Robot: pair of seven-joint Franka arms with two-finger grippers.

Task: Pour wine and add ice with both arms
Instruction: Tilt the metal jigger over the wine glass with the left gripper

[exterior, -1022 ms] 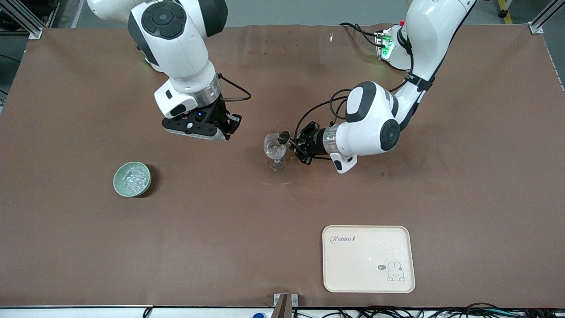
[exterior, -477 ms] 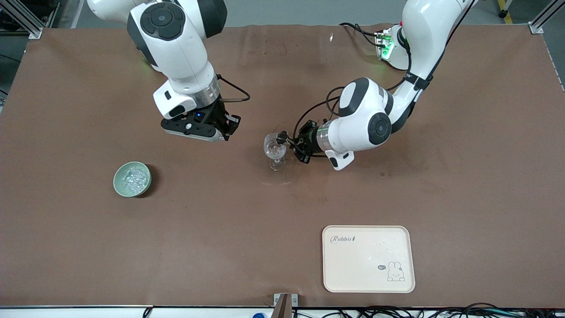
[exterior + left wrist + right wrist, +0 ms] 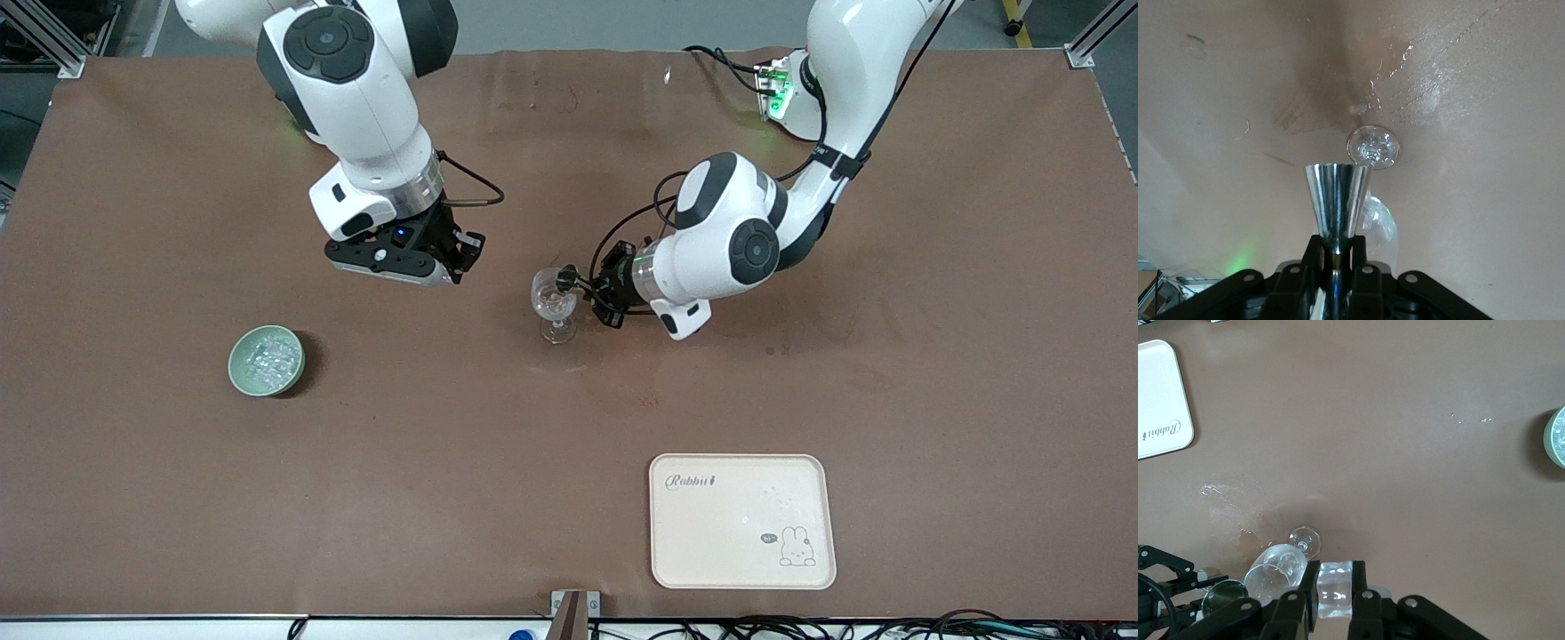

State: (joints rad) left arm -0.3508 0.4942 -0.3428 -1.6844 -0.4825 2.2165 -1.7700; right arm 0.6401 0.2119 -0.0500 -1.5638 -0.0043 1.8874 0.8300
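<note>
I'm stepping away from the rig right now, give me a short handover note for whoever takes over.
Left gripper: shut on a metal jigger, tipped at the wine glass mid-table.
Right gripper: shut on an ice cube, in the air between the green bowl and the glass.
The bowl, with more ice, is toward the right arm's end; tray nearer the front camera.
Done: cube picked.
Left: finish pouring, drop the cube in.
</note>
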